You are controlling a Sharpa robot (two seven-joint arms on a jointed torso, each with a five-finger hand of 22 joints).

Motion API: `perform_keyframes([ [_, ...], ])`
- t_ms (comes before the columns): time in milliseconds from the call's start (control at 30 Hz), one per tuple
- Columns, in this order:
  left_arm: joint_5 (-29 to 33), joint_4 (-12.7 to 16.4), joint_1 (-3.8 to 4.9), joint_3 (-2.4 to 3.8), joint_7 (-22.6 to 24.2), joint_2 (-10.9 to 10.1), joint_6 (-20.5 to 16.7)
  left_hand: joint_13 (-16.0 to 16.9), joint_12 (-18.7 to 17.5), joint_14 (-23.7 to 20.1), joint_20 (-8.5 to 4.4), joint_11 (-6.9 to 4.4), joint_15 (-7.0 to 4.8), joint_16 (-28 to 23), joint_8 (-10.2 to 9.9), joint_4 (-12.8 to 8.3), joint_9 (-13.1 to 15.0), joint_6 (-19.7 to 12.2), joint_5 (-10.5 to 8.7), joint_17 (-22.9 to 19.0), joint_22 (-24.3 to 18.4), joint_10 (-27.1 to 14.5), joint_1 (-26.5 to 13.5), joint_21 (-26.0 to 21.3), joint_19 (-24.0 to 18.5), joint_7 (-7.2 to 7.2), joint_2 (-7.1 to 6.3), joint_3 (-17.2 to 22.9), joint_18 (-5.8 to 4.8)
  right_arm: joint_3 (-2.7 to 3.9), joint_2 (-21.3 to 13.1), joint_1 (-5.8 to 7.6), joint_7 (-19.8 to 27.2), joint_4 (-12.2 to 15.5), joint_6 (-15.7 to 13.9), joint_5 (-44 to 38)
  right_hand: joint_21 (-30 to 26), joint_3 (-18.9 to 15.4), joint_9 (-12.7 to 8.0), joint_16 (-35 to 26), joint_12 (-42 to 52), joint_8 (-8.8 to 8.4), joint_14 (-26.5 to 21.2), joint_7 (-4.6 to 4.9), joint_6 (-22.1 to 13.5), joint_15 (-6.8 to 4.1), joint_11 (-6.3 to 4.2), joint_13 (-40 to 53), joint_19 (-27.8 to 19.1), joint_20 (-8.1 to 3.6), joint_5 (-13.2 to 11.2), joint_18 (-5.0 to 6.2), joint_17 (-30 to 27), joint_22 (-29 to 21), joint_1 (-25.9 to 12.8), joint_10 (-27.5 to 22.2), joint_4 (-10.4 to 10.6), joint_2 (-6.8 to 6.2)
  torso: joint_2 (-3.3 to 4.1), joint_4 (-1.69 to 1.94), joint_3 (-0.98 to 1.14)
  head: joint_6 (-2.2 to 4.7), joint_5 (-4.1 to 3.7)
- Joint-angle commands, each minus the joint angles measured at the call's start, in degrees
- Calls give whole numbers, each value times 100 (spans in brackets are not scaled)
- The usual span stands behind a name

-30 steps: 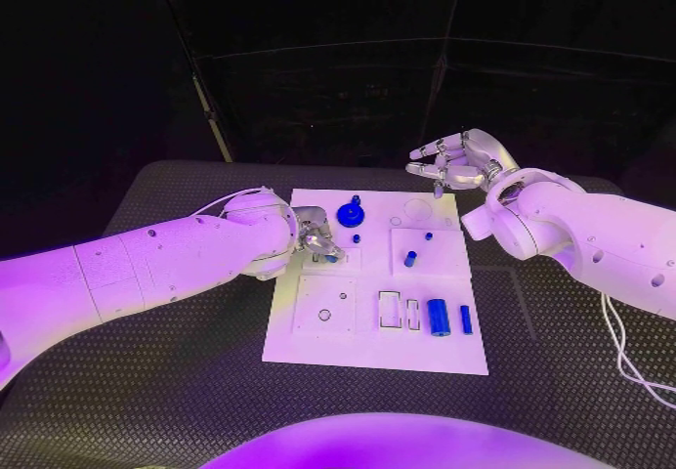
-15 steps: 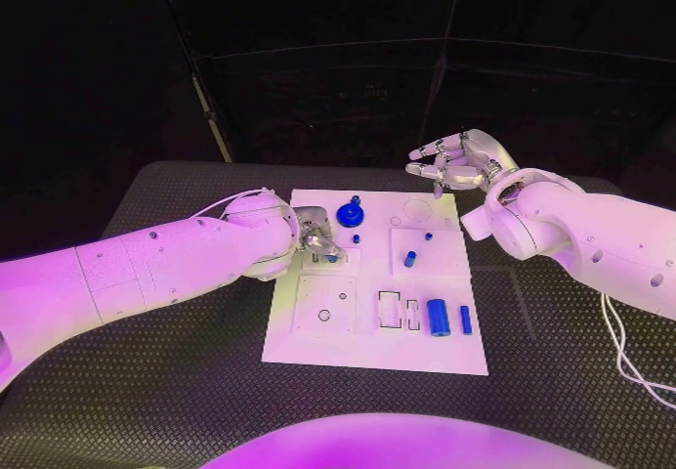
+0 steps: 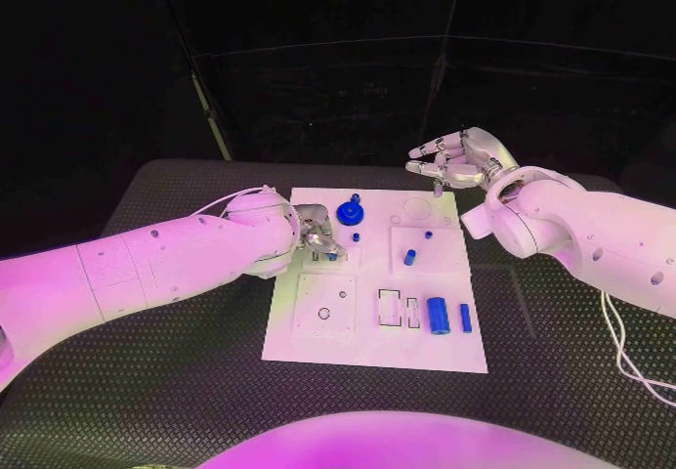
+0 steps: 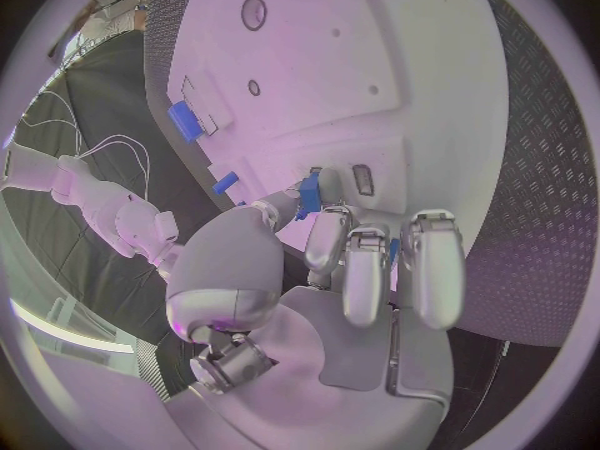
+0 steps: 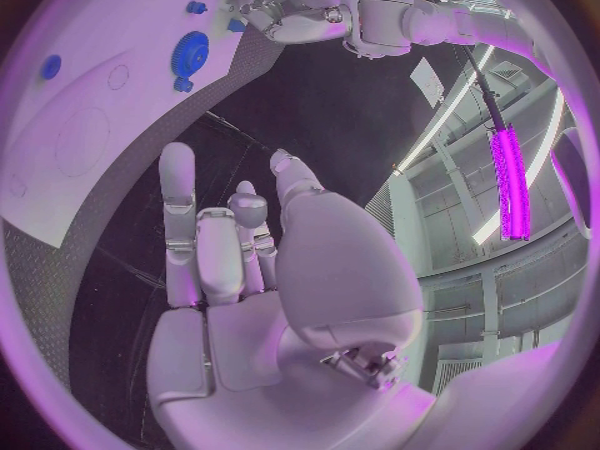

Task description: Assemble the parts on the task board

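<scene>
Counter [image 3: 169, 391] of dark ribbed matting carries the white task board [image 3: 369, 354] at its middle. From the left comes the left arm, and its left hand [image 3: 317, 240] sits over the board's upper left part, fingers curled down just above the surface. In the left wrist view the left hand [image 4: 363, 260] pinches a small blue part [image 4: 308, 192] between thumb and fingertips, close over the board beside a small rectangular slot [image 4: 363, 179].

Moving right along the board's far edge, a blue gear [image 3: 351, 215] stands on it, with a small blue peg [image 3: 356, 237] just below. Further right, another short blue peg [image 3: 410, 259] stands upright in the square recessed plate [image 3: 426, 250]. In the board's near half, a square plate with a round hole [image 3: 324, 315] lies on the left; next come two empty rectangular pockets [image 3: 391, 308], then a blue cylinder [image 3: 440, 317] lying lengthwise and a slimmer blue bar [image 3: 466, 319] beside it, near the board's right edge.

At the right, the right hand [image 3: 458, 161] hangs raised beyond the board's far right corner, off the board, fingers loosely bent and apart, holding nothing. The right wrist view shows the right hand [image 5: 238, 260] likewise empty, with the gear [image 5: 191, 52] on the board well beyond it.
</scene>
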Motion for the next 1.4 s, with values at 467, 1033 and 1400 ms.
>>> perform_keyframes([
  [467, -131, -1, -2, -5, -40, -17, 282, 6, 24, 595, -25, -11, -37, 18, 7, -169, 12, -6, 18, 1510, 577, 31, 196, 28, 100, -19, 95, 121, -78, 4, -7, 11, 37, 3, 63, -9, -29, 4, 9, -24, 33, 34, -16, 4, -46, 24, 6, -5, 31, 12, 15, 34, 4, -5, -49, -26, 26, -8, -4, 5, -1, -26, 8],
  [1033, -131, 20, -2, -5, -47, -27, 304, 37, 46, 595, -23, -13, -35, 18, 12, -197, 16, 0, 18, 1510, 592, 49, 246, 36, 107, -21, 115, 134, -81, 4, -2, 11, 37, -3, 70, -9, -29, 4, 9, -24, 33, 34, -16, 4, -46, 24, 6, -5, 31, 12, 15, 34, 4, -5, -49, -26, 26, -8, 0, 3, 1, -41, 16],
  [1400, -131, -28, -2, -5, -46, 28, 291, 29, 40, 595, -22, -13, -35, 18, 12, -200, 17, 1, 17, 1510, 586, 46, 251, 31, 104, -20, 116, 133, -80, 4, 3, 11, 37, -5, 67, -9, -34, -1, 9, -25, 40, 40, -15, 3, -48, 23, 5, -11, 35, 12, 19, 34, 5, -8, -67, -27, 44, -6, 4, 0, 1, -48, 16],
])
